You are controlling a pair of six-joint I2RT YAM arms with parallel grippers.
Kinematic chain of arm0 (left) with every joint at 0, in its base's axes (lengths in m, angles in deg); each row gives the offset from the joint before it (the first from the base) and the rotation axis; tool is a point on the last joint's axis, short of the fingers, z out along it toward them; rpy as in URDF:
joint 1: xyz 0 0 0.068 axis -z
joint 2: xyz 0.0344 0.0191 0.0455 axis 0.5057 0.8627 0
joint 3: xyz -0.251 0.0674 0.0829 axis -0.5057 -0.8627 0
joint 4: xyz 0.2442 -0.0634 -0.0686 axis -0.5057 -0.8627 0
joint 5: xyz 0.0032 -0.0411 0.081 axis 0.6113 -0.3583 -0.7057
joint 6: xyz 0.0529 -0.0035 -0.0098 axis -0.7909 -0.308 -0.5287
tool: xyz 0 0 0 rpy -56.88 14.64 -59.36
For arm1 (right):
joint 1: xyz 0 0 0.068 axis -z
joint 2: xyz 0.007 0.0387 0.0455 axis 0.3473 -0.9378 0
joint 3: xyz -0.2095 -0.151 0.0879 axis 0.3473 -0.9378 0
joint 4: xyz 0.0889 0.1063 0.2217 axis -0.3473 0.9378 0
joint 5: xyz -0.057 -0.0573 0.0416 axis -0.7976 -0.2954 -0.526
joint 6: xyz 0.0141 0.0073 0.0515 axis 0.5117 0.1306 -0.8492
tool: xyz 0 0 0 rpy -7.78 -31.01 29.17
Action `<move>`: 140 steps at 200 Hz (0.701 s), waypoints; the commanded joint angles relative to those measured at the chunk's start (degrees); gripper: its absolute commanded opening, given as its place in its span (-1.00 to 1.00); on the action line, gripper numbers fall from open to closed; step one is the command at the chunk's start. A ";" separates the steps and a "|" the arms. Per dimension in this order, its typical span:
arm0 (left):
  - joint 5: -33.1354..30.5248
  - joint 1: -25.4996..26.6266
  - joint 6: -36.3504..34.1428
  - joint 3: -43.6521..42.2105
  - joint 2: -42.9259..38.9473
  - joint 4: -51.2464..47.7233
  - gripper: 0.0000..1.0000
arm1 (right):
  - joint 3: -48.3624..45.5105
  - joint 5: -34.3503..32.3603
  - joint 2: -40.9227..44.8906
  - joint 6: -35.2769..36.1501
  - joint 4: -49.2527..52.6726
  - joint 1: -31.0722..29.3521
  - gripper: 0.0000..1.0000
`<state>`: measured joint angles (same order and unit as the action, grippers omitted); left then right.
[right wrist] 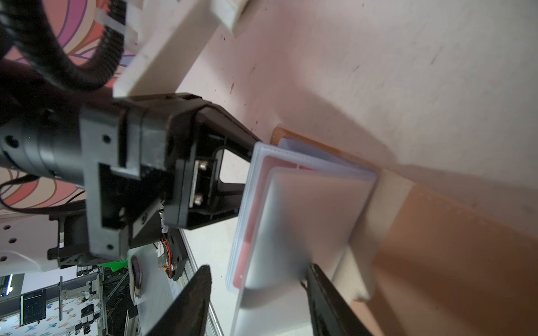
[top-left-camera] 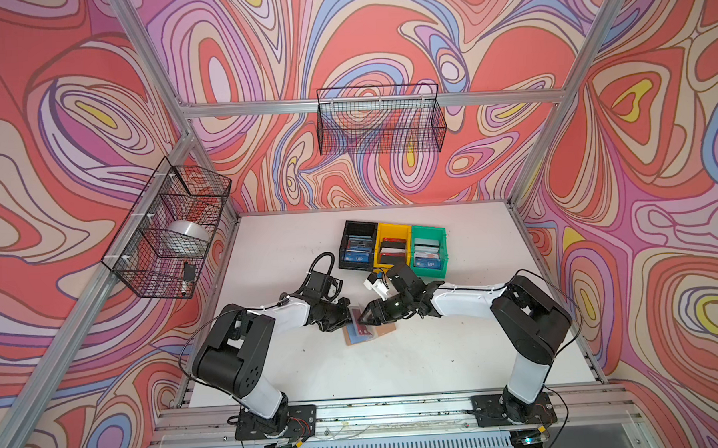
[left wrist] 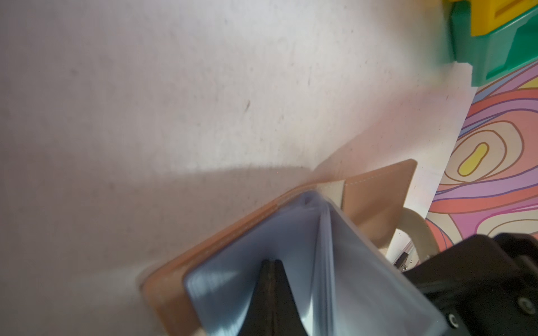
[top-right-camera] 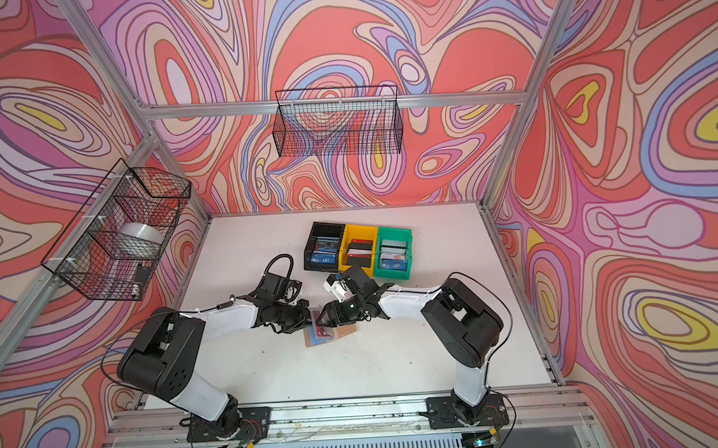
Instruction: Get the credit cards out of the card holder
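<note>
White bench (top-left-camera: 438,354), centre: card holder (top-left-camera: 386,330) open. L gripper (left wrist: 272,269) jaws pressed together on sleeves (left wrist: 230,279); R gripper (right wrist: 259,267) jaws spread astride raised sleeve (right wrist: 308,215).

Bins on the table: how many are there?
3, side by side at the back of the table: black bin left, yellow bin middle, green bin right. None seems hidden.

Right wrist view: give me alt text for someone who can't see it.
An open tan card holder lies on a white table, its pale blue sleeves fanned upward, one showing a red credit card. The right tool, jaws open, straddles the nearest sleeve, while the left tool, shut, meets the sleeves' outer edge.
</note>
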<state>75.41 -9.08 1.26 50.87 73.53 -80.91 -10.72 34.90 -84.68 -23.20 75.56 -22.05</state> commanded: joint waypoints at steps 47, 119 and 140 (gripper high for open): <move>0.19 -3.24 -2.54 -1.29 -4.19 -5.21 -1.00 | 2.00 -4.93 0.07 1.24 3.91 -0.26 0.10; 0.35 -3.28 -2.18 -1.19 -4.34 -5.48 -1.00 | 2.75 -12.05 2.12 2.60 10.60 -0.25 0.09; -0.75 -3.35 -3.00 -0.14 -5.90 -8.06 -1.00 | 3.33 -21.21 4.86 3.25 16.02 -0.26 0.09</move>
<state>75.34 -12.22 -0.40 50.06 70.12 -84.89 -8.80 23.91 -84.28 -21.45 85.01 -22.05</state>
